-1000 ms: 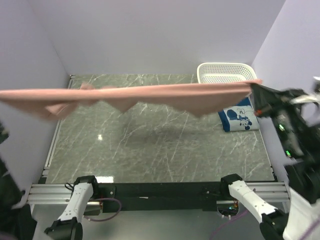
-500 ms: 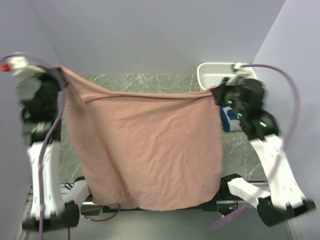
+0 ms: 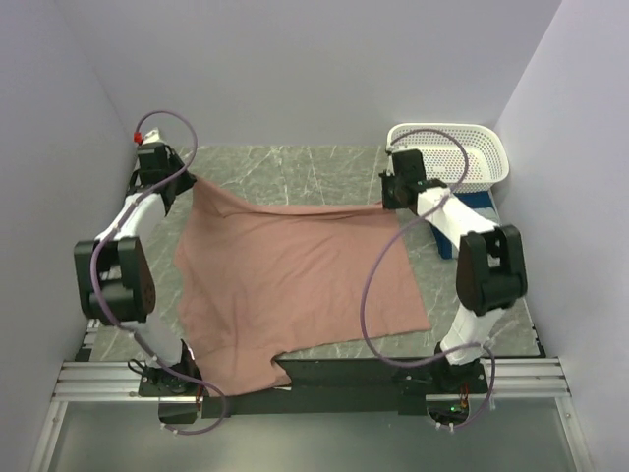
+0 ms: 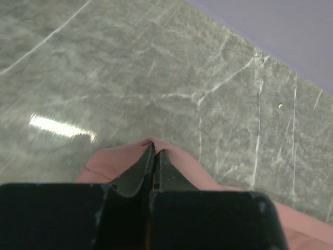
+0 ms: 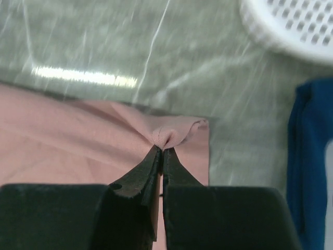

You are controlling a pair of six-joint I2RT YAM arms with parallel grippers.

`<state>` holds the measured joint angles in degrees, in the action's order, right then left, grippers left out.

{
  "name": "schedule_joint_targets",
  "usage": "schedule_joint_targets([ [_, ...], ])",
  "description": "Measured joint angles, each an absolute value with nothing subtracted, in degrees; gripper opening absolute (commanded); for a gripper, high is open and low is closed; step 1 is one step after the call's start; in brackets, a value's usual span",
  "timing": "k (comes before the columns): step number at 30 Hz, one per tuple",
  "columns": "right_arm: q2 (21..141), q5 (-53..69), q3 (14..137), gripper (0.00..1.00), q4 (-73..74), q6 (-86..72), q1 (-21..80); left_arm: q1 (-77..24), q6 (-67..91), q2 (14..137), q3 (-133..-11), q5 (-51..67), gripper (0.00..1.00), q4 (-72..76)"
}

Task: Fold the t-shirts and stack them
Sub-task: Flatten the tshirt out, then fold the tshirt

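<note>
Dusty-pink cloth covers much of the green marbled table (image 3: pixel 285 162). The pink t-shirt (image 3: pixel 295 285) lies spread with a plain side up, so any print or writing on it cannot be seen. Its near hem droops past the table's near edge.

The blue t-shirt (image 5: pixel 312 156) is mostly hidden. From above only a sliver shows behind the right arm. In the right wrist view it lies to the right of the fingers, cut off by the frame edge, with no lettering legible. A white perforated basket (image 5: pixel 291 26) sits ahead and to the right of that gripper, also cropped.

The left gripper (image 4: pixel 154 151) is pinched closed on one far corner of the pink t-shirt, low over the table, with a small fold of cloth bulging around its tips. The right gripper (image 5: pixel 161 152) is clamped on the other far corner, the fabric puckered just ahead of its tips. The shirt's far edge runs between the two grippers.
</note>
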<state>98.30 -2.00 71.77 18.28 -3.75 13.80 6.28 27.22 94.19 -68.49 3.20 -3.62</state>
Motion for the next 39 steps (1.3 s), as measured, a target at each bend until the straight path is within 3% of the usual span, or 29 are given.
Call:
schedule_joint_targets([
  [8,111.13,-0.93,85.06,0.01,17.54,-2.50,9.41,5.52,27.51,106.80,-80.99,3.86,0.01,-2.35],
  [25,118.02,1.72,92.73,0.01,20.23,-4.93,7.33,3.53,31.16,110.34,-86.48,1.78,0.01,-7.53],
  [30,117.56,1.56,92.55,0.01,21.89,-5.43,7.33,3.27,33.54,107.15,-84.66,-0.10,0.01,-11.73],
  [39,112.77,1.65,89.49,0.01,24.40,-7.70,6.90,3.11,37.91,89.62,-74.11,-2.87,0.01,-17.26],
])
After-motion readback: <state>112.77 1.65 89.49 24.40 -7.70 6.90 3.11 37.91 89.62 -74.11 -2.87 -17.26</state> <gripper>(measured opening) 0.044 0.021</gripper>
